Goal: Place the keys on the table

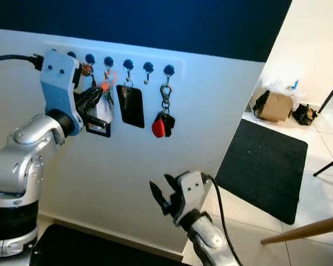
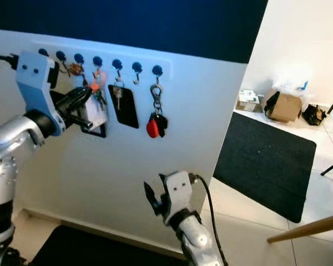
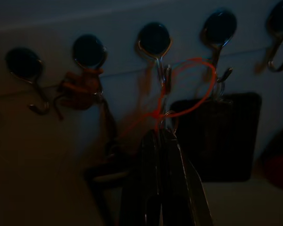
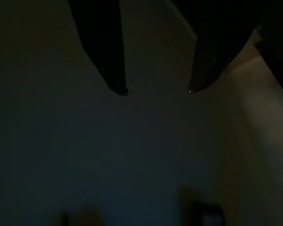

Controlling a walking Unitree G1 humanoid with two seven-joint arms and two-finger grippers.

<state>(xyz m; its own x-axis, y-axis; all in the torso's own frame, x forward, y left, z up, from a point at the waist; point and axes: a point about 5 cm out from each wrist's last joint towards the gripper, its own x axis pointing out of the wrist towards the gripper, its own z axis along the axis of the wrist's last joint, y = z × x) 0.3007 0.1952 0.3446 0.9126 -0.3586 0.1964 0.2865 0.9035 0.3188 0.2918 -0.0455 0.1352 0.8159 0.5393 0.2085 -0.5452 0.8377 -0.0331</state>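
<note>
A bunch of keys (image 1: 106, 94) on an orange cord loop (image 3: 191, 89) hangs from a dark round hook on the white wall rack (image 1: 155, 62). My left gripper (image 1: 99, 98) is raised to that hook. In the left wrist view the left gripper (image 3: 161, 133) has its fingers pressed together on the key ring just below the orange loop. My right gripper (image 1: 163, 193) is held low in front of the wall, well below the rack. Its fingers (image 4: 115, 70) are apart with nothing between them.
On neighbouring hooks hang a black tag (image 1: 131, 106), a red fob with a black key (image 1: 161, 125) and a small brown fob (image 3: 80, 87). A black surface (image 1: 89, 249) lies below me. To the right are a black mat (image 1: 266, 160), a cardboard box (image 1: 276, 105) and a wooden pole (image 1: 305, 230).
</note>
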